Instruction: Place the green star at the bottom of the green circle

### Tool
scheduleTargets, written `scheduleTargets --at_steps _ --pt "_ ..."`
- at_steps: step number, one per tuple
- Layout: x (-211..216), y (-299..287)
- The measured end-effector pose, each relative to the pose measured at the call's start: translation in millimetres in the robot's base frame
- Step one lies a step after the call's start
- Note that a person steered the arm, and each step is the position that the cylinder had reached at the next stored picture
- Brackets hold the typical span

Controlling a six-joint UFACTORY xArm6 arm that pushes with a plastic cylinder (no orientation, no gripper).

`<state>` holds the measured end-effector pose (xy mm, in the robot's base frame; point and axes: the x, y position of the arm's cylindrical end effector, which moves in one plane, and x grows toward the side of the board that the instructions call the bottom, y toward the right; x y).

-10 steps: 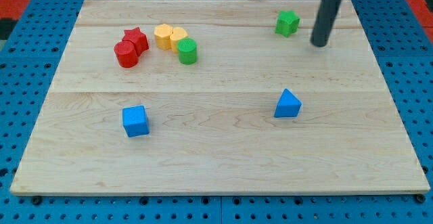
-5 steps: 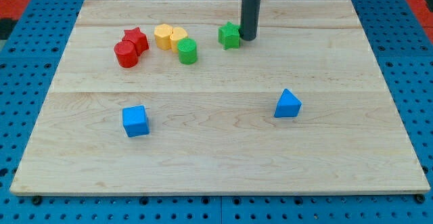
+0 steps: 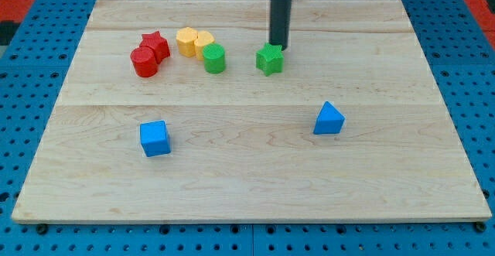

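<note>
Wooden desk (image 3: 247,171) lies on blue pegboard (image 3: 31,233). Red star (image 3: 156,44) and red cylinder (image 3: 144,62) touch each other at view's upper left. Just right of them, two yellow blocks (image 3: 193,41) side by side, shapes not clear. Blue cube (image 3: 155,138) at lower left. Blue triangular block (image 3: 329,118) at right of centre, well apart from cube.

The green star (image 3: 270,59) has slid leftward then down — my tip (image 3: 278,47) now at its top
</note>
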<state>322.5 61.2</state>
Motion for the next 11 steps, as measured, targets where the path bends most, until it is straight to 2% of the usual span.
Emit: scheduleTargets --at_steps 2,5,6,7,8,9,10,11 --pt "35 1" --pt "32 -1" --pt "48 -16" --pt "65 -72" --pt "67 -89" --pt "83 -51" --pt "152 -89" --pt "148 -135"
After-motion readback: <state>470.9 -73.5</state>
